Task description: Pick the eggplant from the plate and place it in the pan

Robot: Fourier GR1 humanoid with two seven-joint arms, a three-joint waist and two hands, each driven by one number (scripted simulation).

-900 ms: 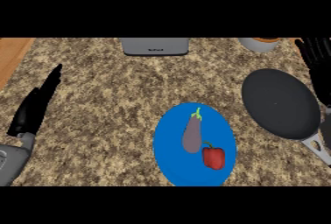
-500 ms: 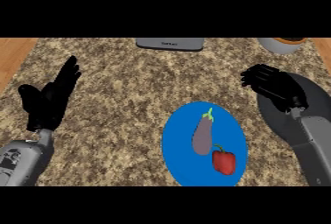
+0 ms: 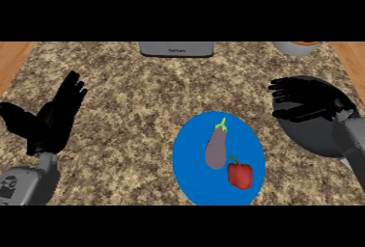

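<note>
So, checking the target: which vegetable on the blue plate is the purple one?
The eggplant: long, purple, green-stemmed, lying upper-left of the squat red pepper.

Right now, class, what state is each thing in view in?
eggplant: lying on the plate, unheld.
pepper: on the plate, beside the eggplant.
plate: on the counter, holding both.
left hand: open, resting at left.
right hand: open, holding nothing.
pan: nothing seen in it, partly under the right hand.
</note>
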